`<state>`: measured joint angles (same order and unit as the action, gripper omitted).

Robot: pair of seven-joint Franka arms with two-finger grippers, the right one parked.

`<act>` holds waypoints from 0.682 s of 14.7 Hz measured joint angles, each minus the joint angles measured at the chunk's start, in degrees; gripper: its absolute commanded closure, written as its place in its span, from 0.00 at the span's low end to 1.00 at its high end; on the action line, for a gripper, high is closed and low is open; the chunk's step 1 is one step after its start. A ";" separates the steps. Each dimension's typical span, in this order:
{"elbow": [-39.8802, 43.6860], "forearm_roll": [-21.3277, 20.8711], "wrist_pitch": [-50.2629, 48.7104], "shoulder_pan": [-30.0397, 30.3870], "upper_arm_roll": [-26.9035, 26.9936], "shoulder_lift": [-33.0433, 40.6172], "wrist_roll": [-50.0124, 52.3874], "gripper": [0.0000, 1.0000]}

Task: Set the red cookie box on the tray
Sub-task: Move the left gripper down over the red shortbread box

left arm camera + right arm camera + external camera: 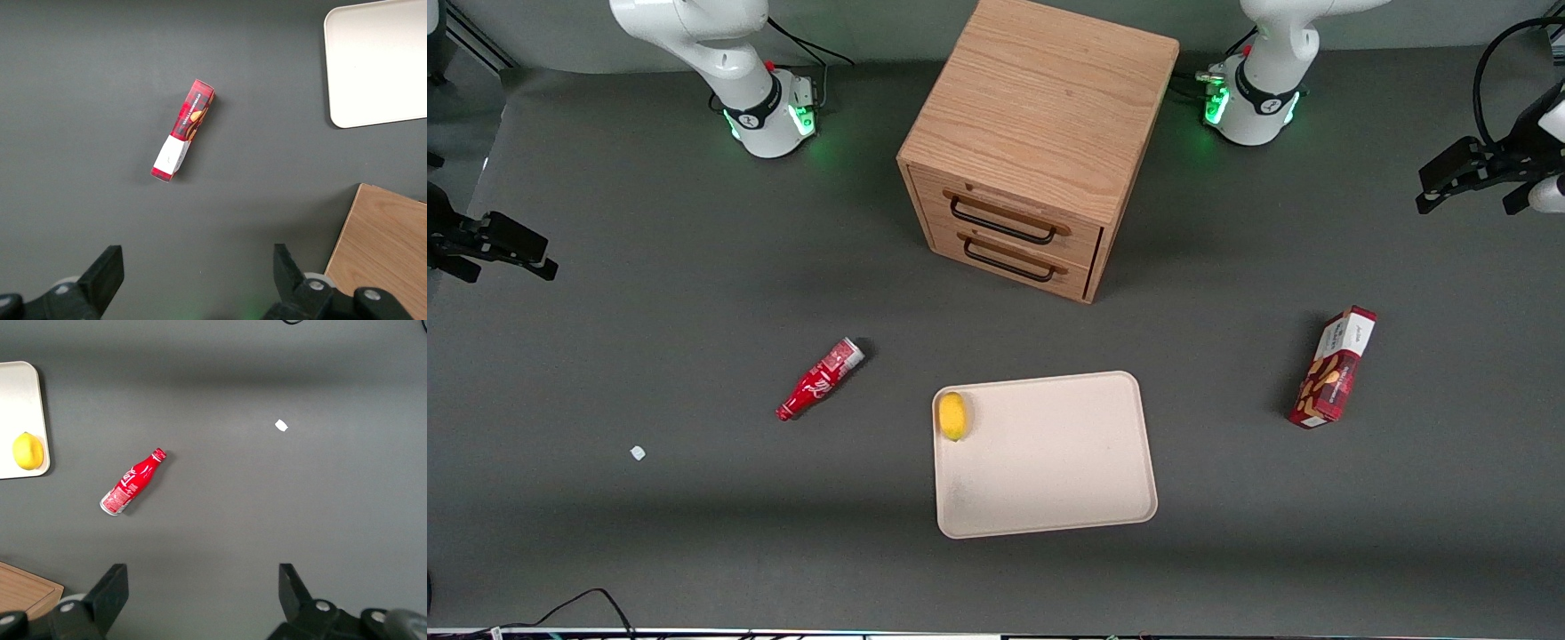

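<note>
Red cookie box point(183, 131) lies on the table, claw point(197, 273) spread wide above, empty.

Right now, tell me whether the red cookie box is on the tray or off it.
Off. The red cookie box lies on the table, apart from the tray; the open gripper hangs above it.

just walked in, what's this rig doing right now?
Nothing is held yet. The left arm's gripper is open, high above the table at the working arm's end. The red cookie box lies on the table under it, beside the tray but apart from it. The tray holds only a lemon near one corner. A red soda bottle lies toward the parked arm's end, and a wooden drawer cabinet stands farther from the camera.
</note>
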<state>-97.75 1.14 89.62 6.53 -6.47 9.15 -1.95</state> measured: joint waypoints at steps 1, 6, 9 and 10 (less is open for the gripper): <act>-0.01 0.00 0.00 0.00 0.01 0.00 -0.04 0.00; -0.07 -0.01 0.01 0.02 0.07 -0.03 -0.15 0.00; -0.42 -0.46 0.01 0.11 0.21 -0.29 -1.24 0.00; -0.73 -0.82 0.05 0.12 0.22 -0.48 -2.65 0.00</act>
<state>-98.48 0.32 89.67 6.65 -6.25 8.67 -4.60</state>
